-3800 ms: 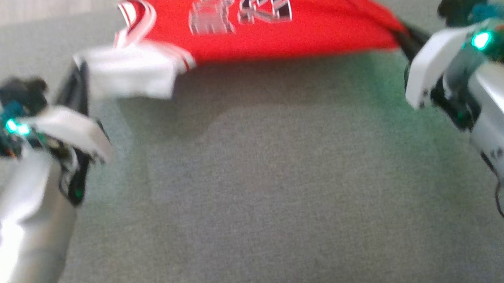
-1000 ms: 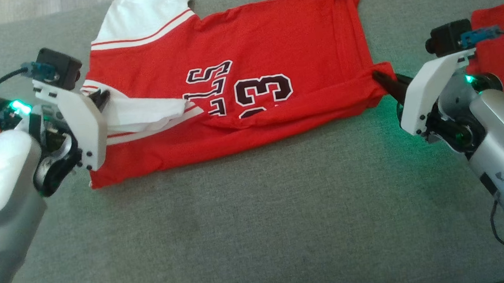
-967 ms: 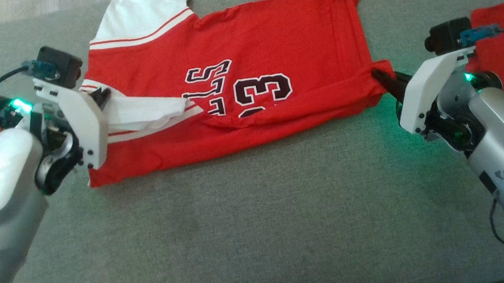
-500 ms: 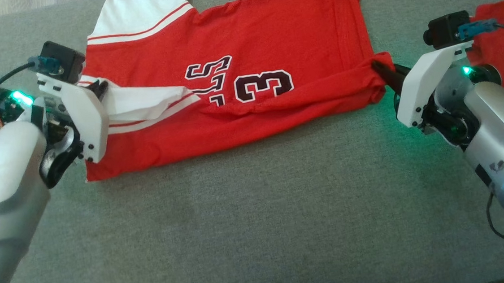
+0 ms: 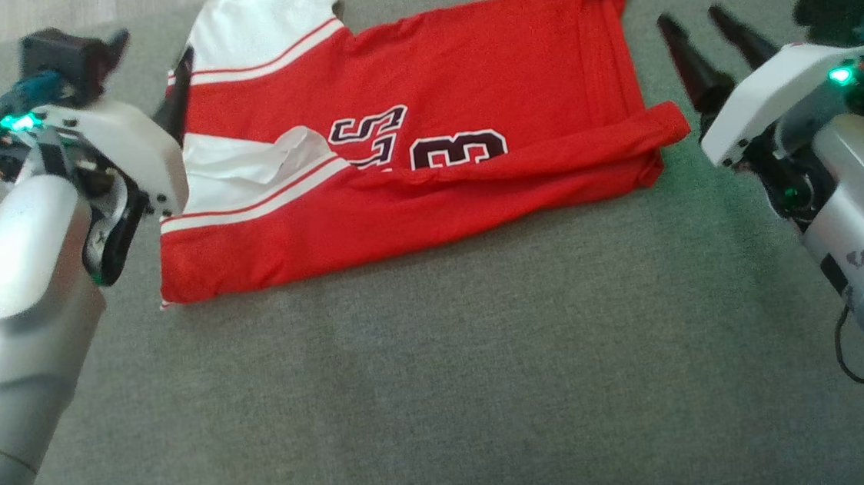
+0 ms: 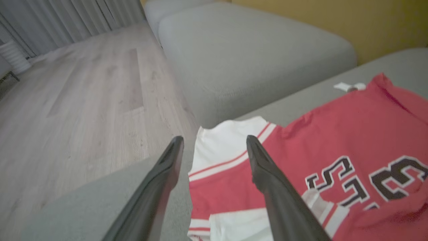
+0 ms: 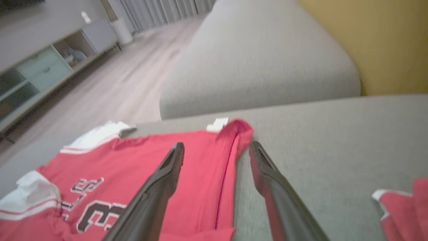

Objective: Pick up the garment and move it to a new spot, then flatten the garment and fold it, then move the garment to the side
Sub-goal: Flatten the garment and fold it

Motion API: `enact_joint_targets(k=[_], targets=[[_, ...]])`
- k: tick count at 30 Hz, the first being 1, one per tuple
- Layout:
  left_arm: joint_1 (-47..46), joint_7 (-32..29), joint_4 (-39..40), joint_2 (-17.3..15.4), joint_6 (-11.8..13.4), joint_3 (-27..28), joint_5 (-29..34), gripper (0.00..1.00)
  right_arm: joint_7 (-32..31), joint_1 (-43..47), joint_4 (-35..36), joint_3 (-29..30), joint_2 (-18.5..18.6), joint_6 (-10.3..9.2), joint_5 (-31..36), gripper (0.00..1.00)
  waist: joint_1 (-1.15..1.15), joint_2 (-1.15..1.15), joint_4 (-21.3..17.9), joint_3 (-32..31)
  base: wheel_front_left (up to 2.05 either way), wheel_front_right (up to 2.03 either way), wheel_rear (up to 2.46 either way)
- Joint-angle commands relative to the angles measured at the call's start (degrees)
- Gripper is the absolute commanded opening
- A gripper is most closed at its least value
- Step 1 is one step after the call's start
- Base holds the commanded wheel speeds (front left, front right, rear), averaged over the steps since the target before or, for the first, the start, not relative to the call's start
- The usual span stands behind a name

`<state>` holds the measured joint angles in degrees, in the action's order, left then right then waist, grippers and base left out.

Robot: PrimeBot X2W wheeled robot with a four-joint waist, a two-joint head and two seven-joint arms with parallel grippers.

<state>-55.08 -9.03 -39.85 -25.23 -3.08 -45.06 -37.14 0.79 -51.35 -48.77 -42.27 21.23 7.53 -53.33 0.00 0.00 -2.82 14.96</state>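
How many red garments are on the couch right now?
2. The red jersey lies spread across the grey couch; a second red garment lies at the far right, partly cut off by the frame. More may be hidden.

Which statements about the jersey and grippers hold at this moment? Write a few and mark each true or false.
1. The left gripper and right gripper are both open. True.
2. The right gripper pinches the jersey. False: its jaws are spread and hold nothing.
3. The jersey lies on the grey cushion. True.
4. The number shows in full. False: a fold of red cloth covers its lower part.
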Motion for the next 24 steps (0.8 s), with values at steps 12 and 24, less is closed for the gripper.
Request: enact_joint_targets(k=[12,24], targets=[[12.40,23.73,16.14,1.53,13.18,12.67,-0.99,1.00,14.19,14.17,18.83,26.14,-4.73,-0.04,21.72,1.00,0.00,0.00,1.58,-8.62,0.00,0.00,0.00],[38.27,24.01,32.48,6.29,21.45,18.41,9.24,1.00,14.21,40.55,37.84,42.01,-18.22,-0.04,42.08,1.00,0.00,0.00,3.11,-11.55,0.00,0.00,0.00]])
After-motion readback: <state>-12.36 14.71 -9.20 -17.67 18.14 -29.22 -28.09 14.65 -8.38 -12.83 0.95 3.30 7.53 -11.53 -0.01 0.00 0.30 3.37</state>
